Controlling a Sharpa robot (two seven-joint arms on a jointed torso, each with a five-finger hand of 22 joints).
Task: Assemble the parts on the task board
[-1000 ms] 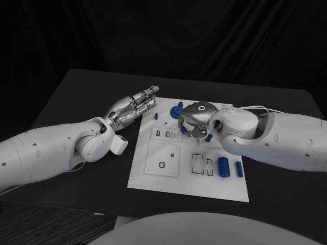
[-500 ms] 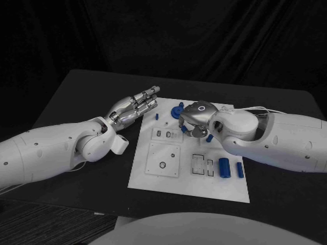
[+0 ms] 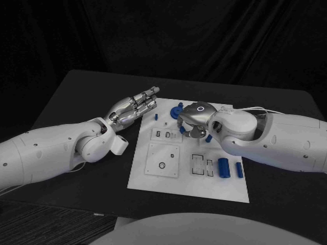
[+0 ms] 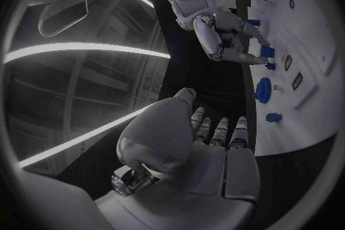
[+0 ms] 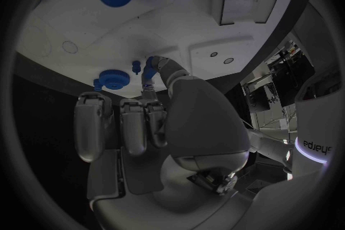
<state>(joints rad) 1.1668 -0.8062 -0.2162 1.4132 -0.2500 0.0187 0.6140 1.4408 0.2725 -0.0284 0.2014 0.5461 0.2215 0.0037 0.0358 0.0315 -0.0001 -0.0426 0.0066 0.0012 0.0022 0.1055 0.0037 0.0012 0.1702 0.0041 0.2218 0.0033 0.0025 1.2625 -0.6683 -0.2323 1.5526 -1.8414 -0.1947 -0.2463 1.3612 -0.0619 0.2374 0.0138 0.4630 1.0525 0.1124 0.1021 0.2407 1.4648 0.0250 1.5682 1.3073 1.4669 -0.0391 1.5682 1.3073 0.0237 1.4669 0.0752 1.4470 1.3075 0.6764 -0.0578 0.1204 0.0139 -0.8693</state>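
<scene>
Head view: the white task board [image 3: 171, 171] is seen lying in the middle of the black desk [image 3: 75, 97]. The left hand [image 3: 134, 107] is held flat beside the board's far left corner, its fingers stretched out close together and nothing gripped. The right hand [image 3: 193, 121] is bent down over the far part of the board, where a small blue peg [image 5: 149, 68] is pinched between its fingertips [image 5: 160, 63], as the right wrist view shows. Just beside that peg a blue gear [image 3: 177, 110] is seen standing on the board. Two blue cylinders [image 3: 224, 166] are laid side by side near the board's right edge, next to rectangular slots. A square plate with a small oval hole [image 3: 162, 165] is set into the board's near left part.
</scene>
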